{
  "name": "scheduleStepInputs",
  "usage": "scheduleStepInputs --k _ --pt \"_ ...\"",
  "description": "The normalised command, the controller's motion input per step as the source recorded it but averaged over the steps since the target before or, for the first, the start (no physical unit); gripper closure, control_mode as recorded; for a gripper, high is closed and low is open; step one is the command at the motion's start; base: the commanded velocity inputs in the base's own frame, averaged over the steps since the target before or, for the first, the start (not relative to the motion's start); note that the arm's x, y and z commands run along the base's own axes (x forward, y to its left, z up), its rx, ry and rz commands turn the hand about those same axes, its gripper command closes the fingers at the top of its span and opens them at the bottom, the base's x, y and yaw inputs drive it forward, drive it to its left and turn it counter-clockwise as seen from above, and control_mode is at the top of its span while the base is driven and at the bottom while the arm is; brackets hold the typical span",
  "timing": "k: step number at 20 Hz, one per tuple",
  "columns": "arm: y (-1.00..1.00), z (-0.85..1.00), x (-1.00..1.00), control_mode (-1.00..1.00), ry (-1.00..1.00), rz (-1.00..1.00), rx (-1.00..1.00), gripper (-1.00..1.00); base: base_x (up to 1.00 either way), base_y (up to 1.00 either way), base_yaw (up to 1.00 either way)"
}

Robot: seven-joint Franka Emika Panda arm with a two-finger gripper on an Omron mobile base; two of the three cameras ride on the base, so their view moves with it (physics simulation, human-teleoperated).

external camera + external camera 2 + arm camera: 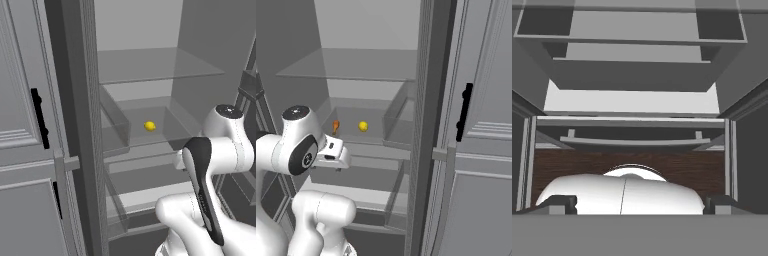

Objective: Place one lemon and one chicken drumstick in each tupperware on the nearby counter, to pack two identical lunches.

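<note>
An open fridge (150, 30) stands ahead of the arm (220, 150), with a cabinet door (25, 100) to its left and another cabinet door (486, 100) to its right. Inside, a glass shelf (155, 65) lies above a clear drawer (117, 122). In that drawer lie a lemon (149, 126) and, just to its left, a chicken drumstick (335, 126), apart from it. Further drawers (145, 180) lie below.

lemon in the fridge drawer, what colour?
Yellow. The lemon shows best in the right base view, beside the orange drumstick.
</note>
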Motion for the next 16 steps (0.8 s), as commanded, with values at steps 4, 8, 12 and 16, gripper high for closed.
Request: scheduleStepInputs --k 4,8,12,16 --pt "0.00 0.00 0.00 1.00 0.00 0.00 0.00 -1.00 0.14 0.00 0.01" --pt "0.00 0.00 0.32 -1.00 -0.36 0.10 0.00 -1.00 0.00 0.00 0.00" --pt "0.06 0.01 0.30 -1.00 -0.49 0.16 0.04 -1.00 0.00 0.00 0.00" --pt "0.09 0.11 0.20 -1.00 -0.51 0.04 0.05 -1.00 0.00 0.00 0.00"
